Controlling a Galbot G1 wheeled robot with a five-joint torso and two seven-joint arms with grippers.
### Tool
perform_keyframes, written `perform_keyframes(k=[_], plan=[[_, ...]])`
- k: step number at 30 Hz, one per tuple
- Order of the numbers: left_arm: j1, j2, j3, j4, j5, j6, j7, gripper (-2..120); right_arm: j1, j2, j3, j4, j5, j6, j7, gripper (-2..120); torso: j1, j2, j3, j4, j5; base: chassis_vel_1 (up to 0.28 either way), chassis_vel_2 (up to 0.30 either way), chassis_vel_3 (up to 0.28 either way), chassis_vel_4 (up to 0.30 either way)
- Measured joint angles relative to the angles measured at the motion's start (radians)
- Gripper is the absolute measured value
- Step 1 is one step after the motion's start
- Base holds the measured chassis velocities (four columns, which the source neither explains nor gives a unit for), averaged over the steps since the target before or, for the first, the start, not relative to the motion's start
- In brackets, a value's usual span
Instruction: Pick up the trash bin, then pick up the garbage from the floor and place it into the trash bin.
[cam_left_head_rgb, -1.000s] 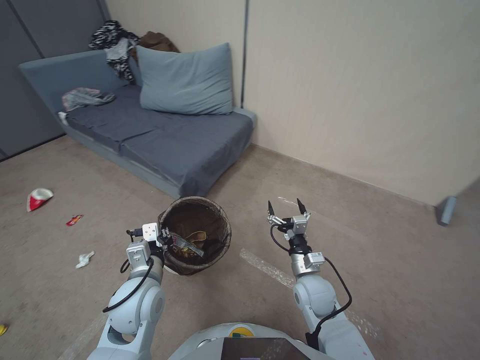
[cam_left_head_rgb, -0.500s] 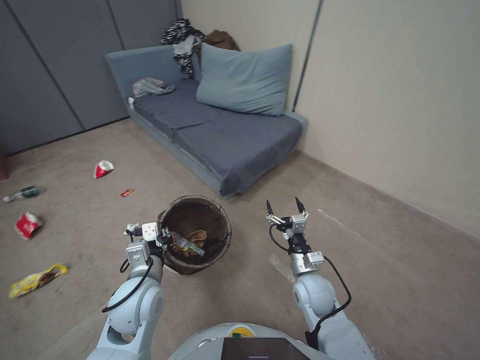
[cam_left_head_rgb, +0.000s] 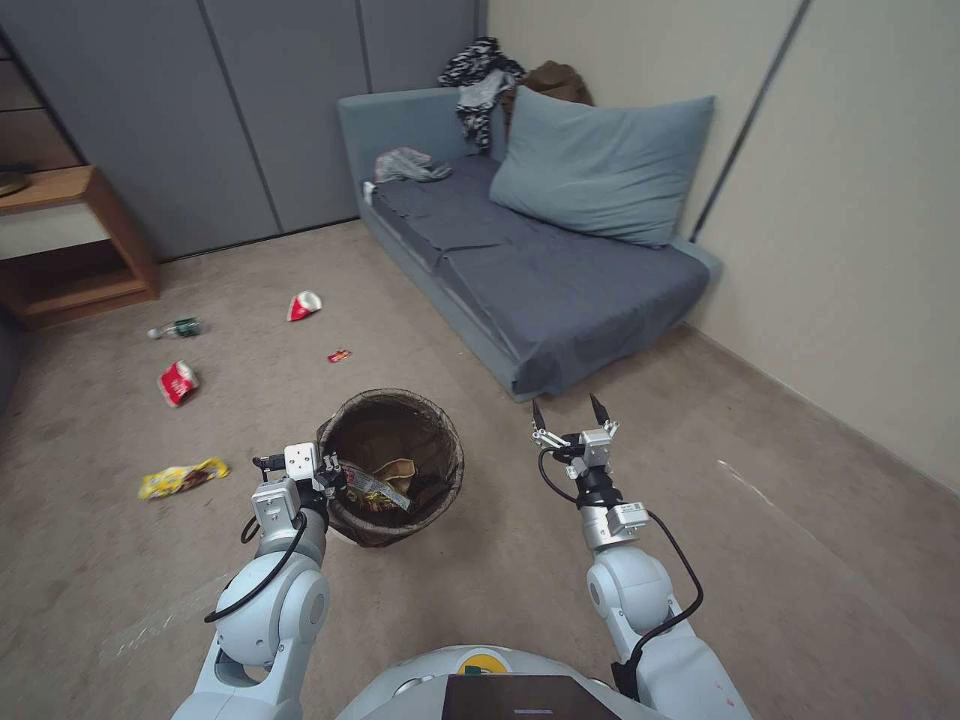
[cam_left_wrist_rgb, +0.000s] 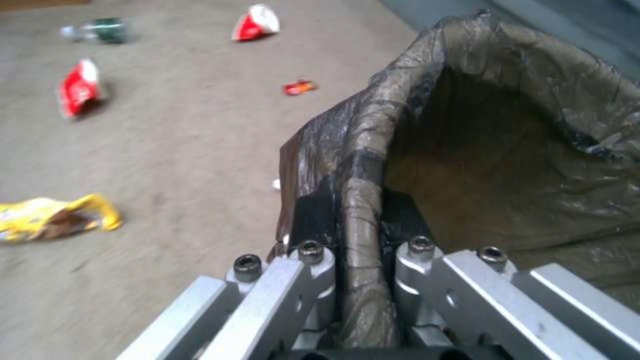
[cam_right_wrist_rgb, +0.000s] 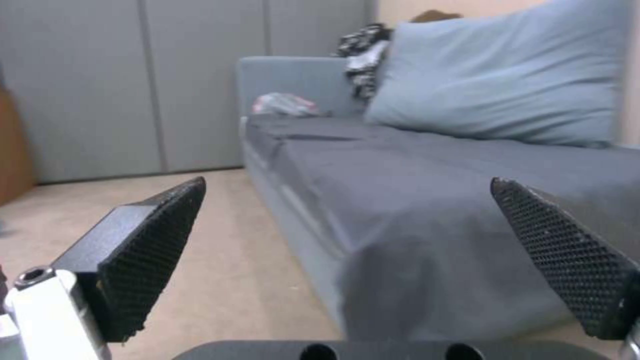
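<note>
Beyond the right claw (cam_left_head_rgb: 570, 407) stands the grey sofa (cam_left_head_rgb: 545, 275), the largest thing in the room, with a blue pillow (cam_left_head_rgb: 600, 165) leaning on its back and clothes (cam_left_head_rgb: 480, 75) heaped at the far corner. Under everything lies the floor (cam_left_head_rgb: 800, 540), a tan carpet. Off to the far left of the left claw (cam_left_head_rgb: 328, 478) stands a wooden shelf (cam_left_head_rgb: 75, 240) against the grey wall panels. Next in size is the trash bin (cam_left_head_rgb: 395, 465), held clear of the carpet just ahead of the robot: the left claw is clamped on the left rim, one finger inside and one outside the brown liner (cam_left_wrist_rgb: 363, 200), as the left wrist view shows. Inside the bin lie a few pieces of wrapper and brown paper. The right claw hangs to the right of the bin, well apart from it, its two black fingers (cam_right_wrist_rgb: 143, 250) spread wide with nothing between them. The garbage lies scattered to the left of and beyond the left claw: a yellow wrapper (cam_left_head_rgb: 182, 478) nearest, a crushed red packet (cam_left_head_rgb: 177, 382) farther off, a red-and-white cup (cam_left_head_rgb: 304, 305) and a small bottle (cam_left_head_rgb: 176, 328) farther still, and a tiny red scrap (cam_left_head_rgb: 339, 355) between the cup and the bin.
</note>
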Motion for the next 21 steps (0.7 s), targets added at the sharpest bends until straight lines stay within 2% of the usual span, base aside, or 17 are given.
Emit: perform_keyframes(k=[21], plan=[[-0.011,0.006,0.000,0.002,-0.008,0.004,-0.004,5,0.015,-0.002,-0.003,-0.010,-0.009,0.012,-0.025,100,0.000,0.000,0.000,0.0000,0.0001,0.122,0.124,0.125,0.131]])
